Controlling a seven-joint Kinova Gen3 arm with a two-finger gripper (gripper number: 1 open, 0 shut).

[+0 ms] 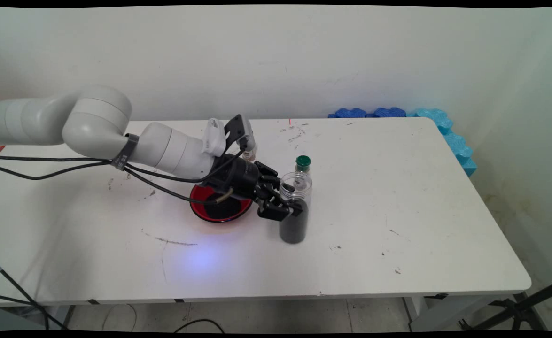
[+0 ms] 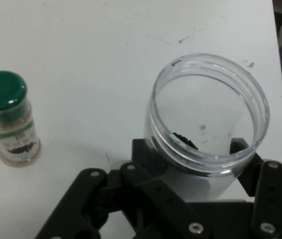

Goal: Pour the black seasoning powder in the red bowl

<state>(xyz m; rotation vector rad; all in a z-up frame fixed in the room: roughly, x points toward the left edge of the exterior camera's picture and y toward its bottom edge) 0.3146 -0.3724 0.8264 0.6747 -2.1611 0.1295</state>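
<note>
A white table [image 1: 398,211] is seen bearing a red bowl [image 1: 221,209] with dark contents near its middle, partly hidden by the arm, and blue foam pieces [image 1: 438,123] are seen at the table's far right corner against the wall. A clear open-topped jar [image 1: 295,209], dark in its lower part, is stood upright just right of the bowl and is clasped between the fingers [image 2: 145,159] of the black gripper [image 1: 280,204], closed on its sides below the rim. A small green-capped spice bottle [image 1: 302,165] is stood upright just behind the jar, apart from it.
</note>
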